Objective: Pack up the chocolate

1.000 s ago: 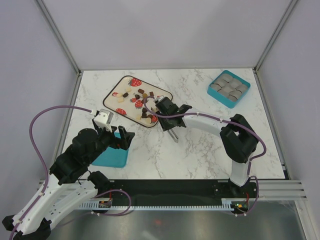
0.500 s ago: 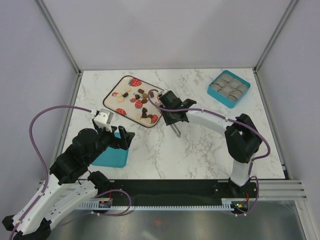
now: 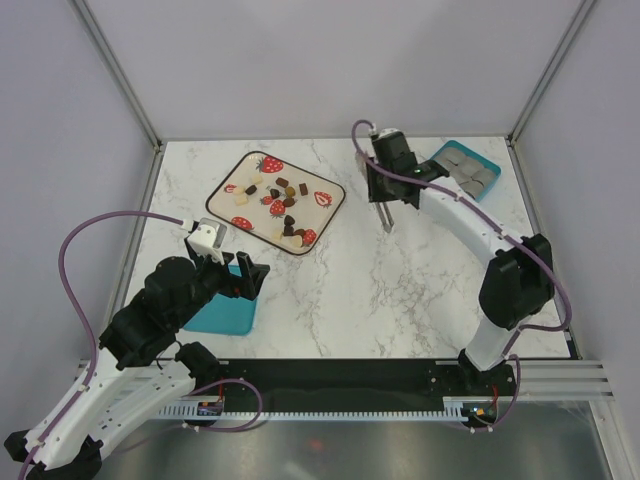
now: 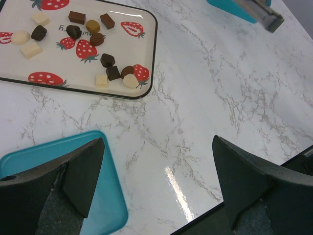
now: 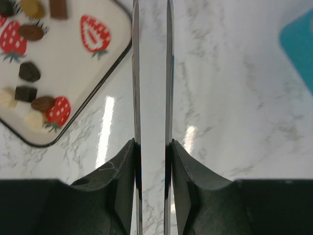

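R pincer (image 3: 386,222): fingers nearly together w/ thin gap, tips out of wrist view, can't tell if gripping anything. It hangs over counter (image 3: 400,290), far side, mid-right. Chocolate (image 3: 275,200) on strawberry tray (image 3: 310,178), far-left. L pincer (image 4: 156,147) spread wide over teal lid (image 3: 222,312), near-left. Teal box (image 3: 480,157) in far-right corner.

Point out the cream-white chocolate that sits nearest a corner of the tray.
The round cream-white chocolate piece beside the red strawberry print, at the strawberry-printed tray's corner closest to the arms; the rest lie farther in.
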